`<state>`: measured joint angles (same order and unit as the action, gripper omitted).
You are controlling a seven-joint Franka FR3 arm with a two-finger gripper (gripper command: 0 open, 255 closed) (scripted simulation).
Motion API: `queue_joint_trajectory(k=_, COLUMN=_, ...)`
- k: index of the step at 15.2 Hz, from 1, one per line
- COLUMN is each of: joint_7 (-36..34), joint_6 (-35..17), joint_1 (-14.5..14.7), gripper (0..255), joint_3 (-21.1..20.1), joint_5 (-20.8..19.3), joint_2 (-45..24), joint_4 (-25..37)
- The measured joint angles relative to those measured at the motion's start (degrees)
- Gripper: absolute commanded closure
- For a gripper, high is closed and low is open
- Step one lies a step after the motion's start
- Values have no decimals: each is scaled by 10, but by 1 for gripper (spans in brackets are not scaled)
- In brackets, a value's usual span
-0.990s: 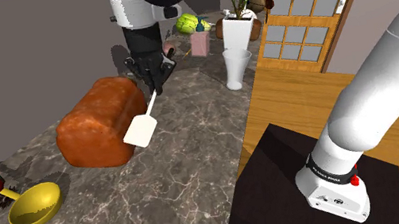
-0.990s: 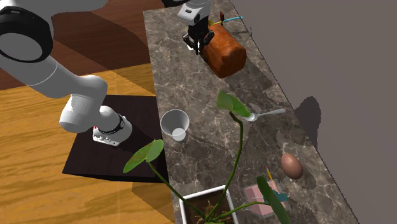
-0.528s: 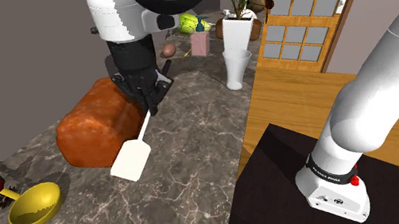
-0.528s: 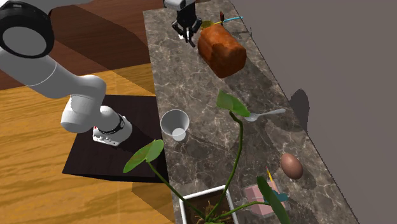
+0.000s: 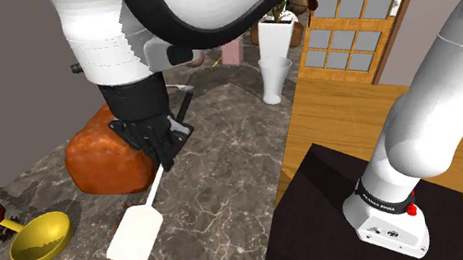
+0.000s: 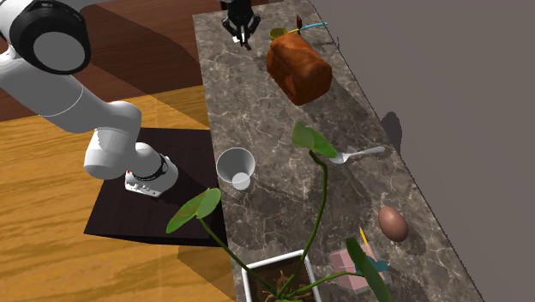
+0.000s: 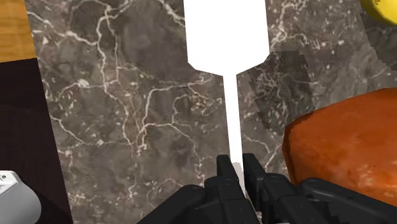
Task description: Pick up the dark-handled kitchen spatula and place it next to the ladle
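Spatula held up, ladle is the next stop

The end effector (image 5: 160, 153) is squeezed tight on the thin stick of the spatula (image 5: 136, 237). In the wrist view the two black fingers (image 7: 224, 170) press it from both sides. The part I can see is white. The handle end is tucked away inside the fingers. The flat blade points down and looks to hang a little above the marble desk (image 5: 217, 173).

A big brown loaf (image 5: 104, 161) sits just beside the end effector. From the blade it is at about eleven o'clock in the shoulder view. The yellow ladle (image 5: 40, 237) lies on the desk at about nine o'clock from the blade, near but not touching.

I think the picking up is done and the carrying is the step now. Next the arm should bring the spatula toward nine o'clock, keep clear of the loaf, go down gently, and let go so it lies beside the ladle without bumping it.
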<state>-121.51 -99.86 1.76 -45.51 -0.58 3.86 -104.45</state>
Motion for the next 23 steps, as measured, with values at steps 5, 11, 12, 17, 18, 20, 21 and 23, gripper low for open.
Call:
queue_joint_trajectory(k=5, joint_7=-9, joint_6=-36, joint_1=3, gripper=255, joint_3=-4, joint_5=-4, joint_2=-6, joint_4=-32)
queue_joint_trajectory(k=11, joint_7=-12, joint_6=-80, joint_1=3, gripper=255, joint_3=-5, joint_5=-8, joint_2=-12, joint_4=-73)
queue_joint_trajectory(k=12, joint_7=-15, joint_6=-88, joint_1=3, gripper=255, joint_3=-6, joint_5=-11, joint_2=-16, joint_4=-77)
queue_joint_trajectory(k=17, joint_7=-24, joint_6=-125, joint_1=5, gripper=255, joint_3=-9, joint_5=-20, joint_2=-27, joint_4=-107)
queue_joint_trajectory(k=18, joint_7=-26, joint_6=-133, joint_1=5, gripper=255, joint_3=-9, joint_5=-22, joint_2=-29, joint_4=-113)
queue_joint_trajectory(k=20, joint_7=-29, joint_6=-146, joint_1=5, gripper=255, joint_3=-10, joint_5=-27, joint_2=-35, joint_4=-123)
queue_joint_trajectory(k=21, joint_7=-31, joint_6=-148, joint_1=6, gripper=255, joint_3=-10, joint_5=-28, joint_2=-37, joint_4=-124)
queue_joint_trajectory(k=23, joint_7=-31, joint_6=-150, joint_1=6, gripper=255, joint_3=-10, joint_5=-28, joint_2=-37, joint_4=-126)
